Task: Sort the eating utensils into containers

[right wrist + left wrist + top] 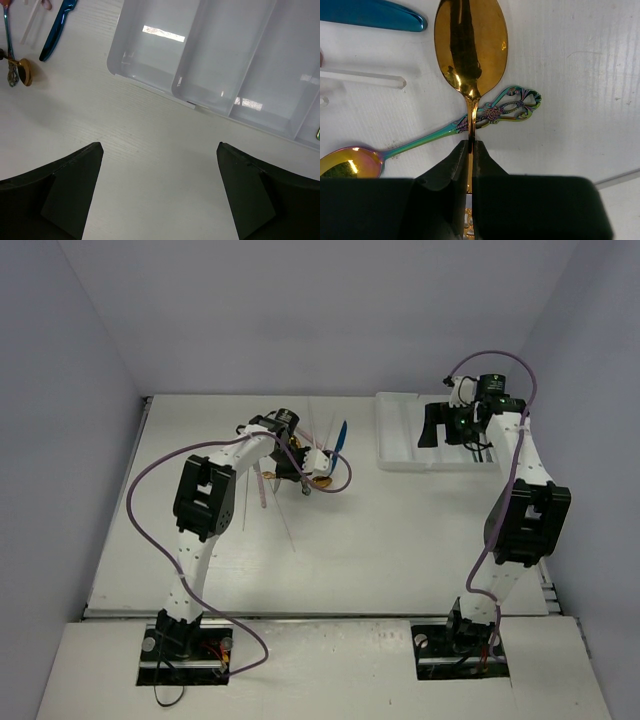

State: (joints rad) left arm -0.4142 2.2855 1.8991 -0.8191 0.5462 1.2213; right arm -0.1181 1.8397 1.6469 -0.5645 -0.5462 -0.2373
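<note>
Gold spoon (471,45) lies across an iridescent spoon (420,142) on the table (580,75), left hand (471,150) clenched on its handle. Right hand (159,146) spread wide, grasping nothing, beside white tray (155,50).

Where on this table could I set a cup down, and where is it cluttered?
Bare white table lies between the utensil pile and the white plastic compartment tray, and along the near edge. Crowded: around the left tool, shut on a gold metal spoon crossing a rainbow spoon, by a blue knife and clear sticks.
</note>
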